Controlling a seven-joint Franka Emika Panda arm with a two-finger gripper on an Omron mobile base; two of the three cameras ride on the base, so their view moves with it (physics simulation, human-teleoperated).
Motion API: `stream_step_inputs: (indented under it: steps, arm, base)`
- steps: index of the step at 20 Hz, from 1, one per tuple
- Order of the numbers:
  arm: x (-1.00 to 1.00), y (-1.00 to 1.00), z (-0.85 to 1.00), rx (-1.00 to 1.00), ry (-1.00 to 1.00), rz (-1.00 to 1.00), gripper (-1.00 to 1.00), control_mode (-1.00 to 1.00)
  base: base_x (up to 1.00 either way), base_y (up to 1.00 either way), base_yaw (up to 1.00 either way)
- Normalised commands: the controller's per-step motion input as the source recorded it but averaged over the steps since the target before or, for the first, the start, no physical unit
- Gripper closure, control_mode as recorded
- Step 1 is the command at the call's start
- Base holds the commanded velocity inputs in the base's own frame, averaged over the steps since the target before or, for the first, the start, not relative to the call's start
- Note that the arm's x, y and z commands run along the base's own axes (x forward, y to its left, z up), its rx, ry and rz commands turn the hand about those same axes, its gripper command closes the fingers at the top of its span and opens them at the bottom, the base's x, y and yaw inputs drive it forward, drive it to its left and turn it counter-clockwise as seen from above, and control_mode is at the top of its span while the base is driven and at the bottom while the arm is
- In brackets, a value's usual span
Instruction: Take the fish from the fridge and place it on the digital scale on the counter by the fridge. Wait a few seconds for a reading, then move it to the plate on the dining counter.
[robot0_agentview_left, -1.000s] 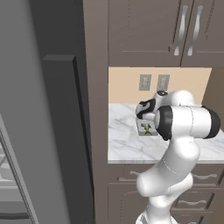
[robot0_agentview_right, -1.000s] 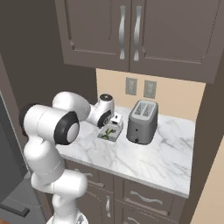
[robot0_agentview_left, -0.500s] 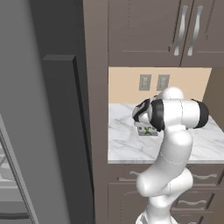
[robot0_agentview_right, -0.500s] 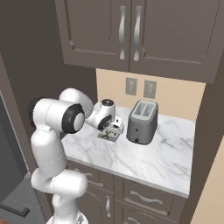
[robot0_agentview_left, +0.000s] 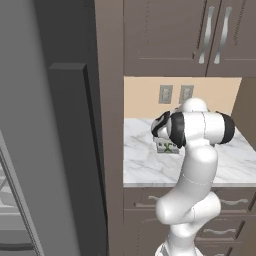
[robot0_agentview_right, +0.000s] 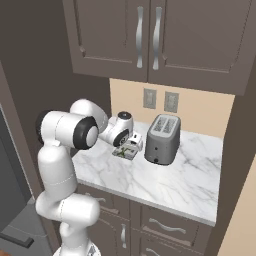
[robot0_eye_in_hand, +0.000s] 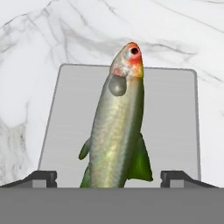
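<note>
Two finger tips of the gripper stood wide apart, clear of the fish lying on the scale. Best bet was closing across its middle, square to the body. Its long axis ran 6 to 12, head at 12.

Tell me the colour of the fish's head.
Red-orange with a pale patch around a dark eye, seen best in the hand view, on the fish lying on the scale.
</note>
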Motion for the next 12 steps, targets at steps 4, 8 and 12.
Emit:
stream_step_inputs:
  steps: [4, 8, 12]
  arm:
    - [0.00, 0.00, -0.18, 0.00, 0.00, 0.00, 1.00, -1.00]
    - [0.00, 0.00, -0.16, 0.00, 0.00, 0.00, 1.00, -1.00]
    - [0.00, 0.00, -0.01, 0.00, 0.00, 0.00, 1.00, -1.00]
  base:
    - [0.00, 0.00, 0.00]
    - [0.00, 0.00, 0.00]
    - [0.00, 0.00, 0.00]
